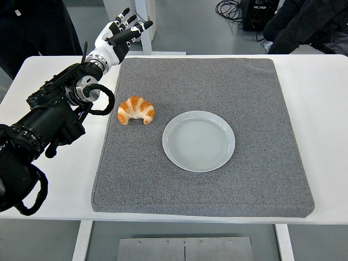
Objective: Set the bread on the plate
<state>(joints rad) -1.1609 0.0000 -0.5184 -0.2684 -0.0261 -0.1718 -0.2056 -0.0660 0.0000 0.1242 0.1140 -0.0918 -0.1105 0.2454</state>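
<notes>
Head view: a white table (pixel 326 98) fills most of the frame, with a large grey felt mat (pixel 261 163) laid over its middle. On the mat, left of centre, lies a croissant (pixel 136 110), golden brown with pale stripes, its curved back toward the top of the frame and its two tips pointing down. Just to its lower right, apart from it, sits a pale blue-grey round plate (pixel 199 141), near the centre of the frame, with nothing on it.

The left arm (pixel 49 122) comes in from the lower left edge and runs diagonally up over the table's left strip. Its left hand (pixel 117 35), white and black, is in the upper left of the frame, above the mat's far left corner, fingers (pixel 138 28) spread and extended toward the upper right, holding nothing. It is well apart from the croissant, which lies below it in the frame.

Dark-clothed people show at the top left and top right corners.
</notes>
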